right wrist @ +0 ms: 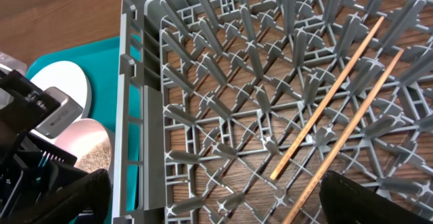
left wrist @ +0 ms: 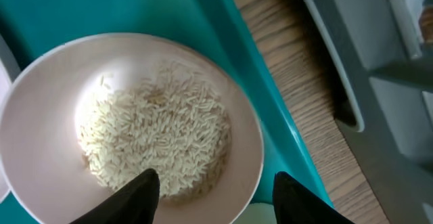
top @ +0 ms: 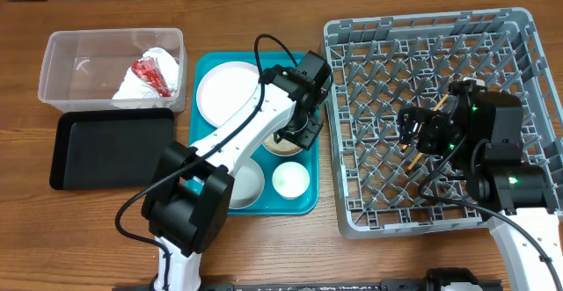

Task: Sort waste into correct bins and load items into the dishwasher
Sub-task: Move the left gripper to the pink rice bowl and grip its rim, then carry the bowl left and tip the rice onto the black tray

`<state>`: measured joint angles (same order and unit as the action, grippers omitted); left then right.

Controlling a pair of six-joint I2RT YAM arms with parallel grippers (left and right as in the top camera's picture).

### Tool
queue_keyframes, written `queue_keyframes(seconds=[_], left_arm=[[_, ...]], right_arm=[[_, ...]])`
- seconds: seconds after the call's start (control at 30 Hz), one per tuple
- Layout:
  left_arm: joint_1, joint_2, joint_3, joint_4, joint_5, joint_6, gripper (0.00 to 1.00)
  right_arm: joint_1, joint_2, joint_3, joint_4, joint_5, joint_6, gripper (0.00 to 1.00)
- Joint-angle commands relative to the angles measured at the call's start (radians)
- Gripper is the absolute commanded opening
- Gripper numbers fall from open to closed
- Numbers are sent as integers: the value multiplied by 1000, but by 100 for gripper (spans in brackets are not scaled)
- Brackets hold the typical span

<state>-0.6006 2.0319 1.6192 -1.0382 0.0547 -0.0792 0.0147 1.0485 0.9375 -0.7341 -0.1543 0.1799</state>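
A white bowl of rice (left wrist: pixel 249 132) sits on the teal tray (left wrist: pixel 101 7). My left gripper (left wrist: pixel 213 197) is open and low over the bowl's right rim, with one finger above the rice and one outside over the tray. In the overhead view it (top: pixel 299 133) covers most of the bowl (top: pixel 283 148). My right gripper (right wrist: pixel 216 204) is open and empty above the grey dish rack (right wrist: pixel 135 61). Two wooden chopsticks (right wrist: pixel 331 95) lie on the rack floor beside its right finger. In the overhead view this gripper (top: pixel 413 137) hovers over the rack's middle (top: pixel 352 212).
The teal tray (top: pixel 202 150) also holds a white plate (top: pixel 224 89), an empty white bowl (top: pixel 244 185) and a small cup (top: pixel 290 179). A clear bin (top: pixel 53 54) with crumpled wrappers (top: pixel 145 78) stands far left. A black tray (top: pixel 106 146) lies below it.
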Motion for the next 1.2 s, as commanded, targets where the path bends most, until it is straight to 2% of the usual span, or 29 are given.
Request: queue_keyframes(seconds=[0.0, 0.13, 0.53, 0.63, 0.7, 0.87, 1.03, 1.17], left_arm=[[-7, 9, -2, 4, -11, 132, 57], [-7, 9, -11, -1, -39, 241, 58], [-17, 9, -107, 55, 12, 292, 55], [-17, 9, -133, 78, -5, 300, 44], [-17, 9, -133, 79, -12, 291, 28], [-17, 9, -133, 81, -14, 280, 6], [-14, 8, -97, 62, -16, 232, 4], [7, 8, 101, -86, -21, 127, 4]], right_arm=[[4, -3, 26, 7, -8, 0, 100], [4, -3, 26, 6, -8, 4, 100], [4, -3, 26, 8, -8, 3, 100], [4, -3, 26, 14, -8, 3, 100], [4, -3, 26, 23, -8, 3, 100], [4, -3, 26, 37, -8, 3, 100], [4, -3, 26, 37, -8, 3, 100], [4, -3, 26, 37, -8, 3, 100]])
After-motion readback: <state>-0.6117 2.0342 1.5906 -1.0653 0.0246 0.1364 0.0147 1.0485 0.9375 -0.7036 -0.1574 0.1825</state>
